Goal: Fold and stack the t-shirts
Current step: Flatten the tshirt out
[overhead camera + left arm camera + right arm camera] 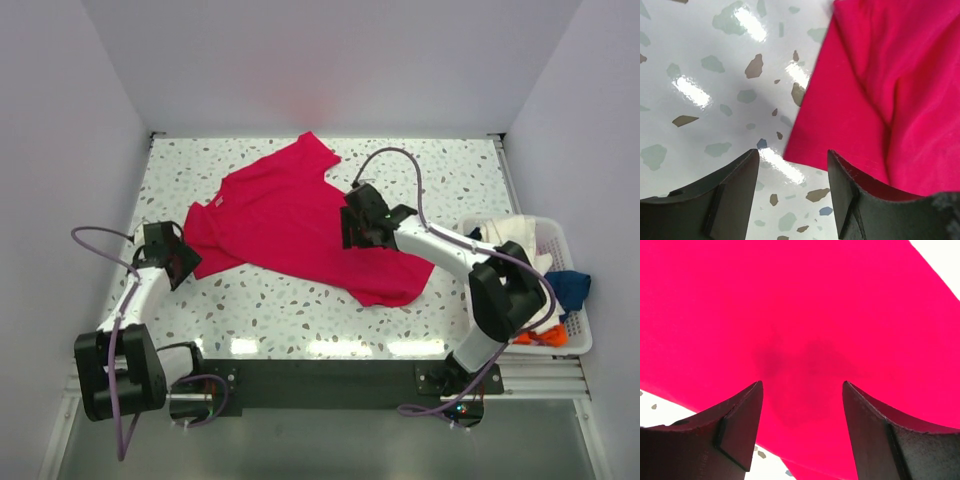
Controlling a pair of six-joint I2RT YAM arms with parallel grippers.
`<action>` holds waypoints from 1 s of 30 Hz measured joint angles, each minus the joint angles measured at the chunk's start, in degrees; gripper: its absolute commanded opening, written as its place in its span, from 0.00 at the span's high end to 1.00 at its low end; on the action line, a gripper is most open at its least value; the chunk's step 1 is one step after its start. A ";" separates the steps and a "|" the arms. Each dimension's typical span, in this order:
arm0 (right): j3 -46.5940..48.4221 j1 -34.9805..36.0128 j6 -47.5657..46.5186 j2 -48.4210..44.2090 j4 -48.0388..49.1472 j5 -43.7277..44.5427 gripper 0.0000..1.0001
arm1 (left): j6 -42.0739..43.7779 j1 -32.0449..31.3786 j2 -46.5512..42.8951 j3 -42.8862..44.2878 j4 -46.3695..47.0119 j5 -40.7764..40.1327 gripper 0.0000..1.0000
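Note:
A crimson-red t-shirt (290, 220) lies spread flat on the speckled table. My left gripper (182, 262) is open just off the shirt's near-left sleeve corner; in the left wrist view (792, 157) the red cloth (875, 90) fills the upper right and its corner lies just beyond the gap between the jaws. My right gripper (352, 228) is open above the shirt's right side; in the right wrist view (802, 385) the red cloth (800, 315) fills the frame. Cream-white (505, 235), dark blue (570, 287) and orange (540, 337) shirts lie in the basket.
A white slatted basket (582, 340) stands at the table's right edge beside the right arm. Grey walls close the table at left, back and right. A dark rail runs along the near edge.

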 measured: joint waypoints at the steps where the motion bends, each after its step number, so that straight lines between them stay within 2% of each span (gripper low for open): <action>1: -0.63 -0.20 0.24 -0.46 0.02 0.13 0.32 | 0.02 -0.04 0.81 -0.31 0.31 -0.04 0.42; 6: -2.32 -0.35 0.90 -3.17 0.59 1.18 0.32 | -0.02 -0.63 4.98 -0.70 1.73 -0.04 0.45; 10: -3.54 -0.35 1.27 -4.76 1.01 1.66 0.32 | -0.37 -2.27 7.56 -0.63 3.15 -0.48 0.54; 12: -4.24 -0.35 1.38 -5.05 1.14 2.14 0.32 | -0.90 -3.54 8.39 -0.48 4.15 -1.40 0.55; 15: -4.92 -0.35 1.49 -5.05 1.09 2.75 0.32 | -1.31 -5.35 9.86 0.33 4.74 -2.91 0.64; 16: -5.07 -0.42 1.49 -5.05 1.03 2.86 0.32 | -1.49 -5.73 10.40 0.68 4.90 -3.28 0.72; 18: -5.33 -0.61 1.51 -5.05 0.96 3.15 0.32 | -1.77 -6.08 11.34 1.11 5.44 -3.85 0.81; 19: -5.44 -0.72 1.51 -5.05 0.98 3.21 0.32 | -2.01 -6.10 11.63 1.25 5.51 -3.91 0.90; 21: -5.73 -1.20 1.53 -5.05 0.98 3.37 0.32 | -2.43 -6.10 11.93 1.51 5.42 -4.09 1.00; 26: -6.25 -4.55 1.73 -4.96 1.03 4.07 0.30 | -1.79 -6.10 11.32 3.15 2.49 -3.87 1.00; 30: -5.35 -8.17 1.88 -2.40 1.01 4.79 0.27 | -0.39 -6.10 6.51 5.20 0.35 -3.28 1.00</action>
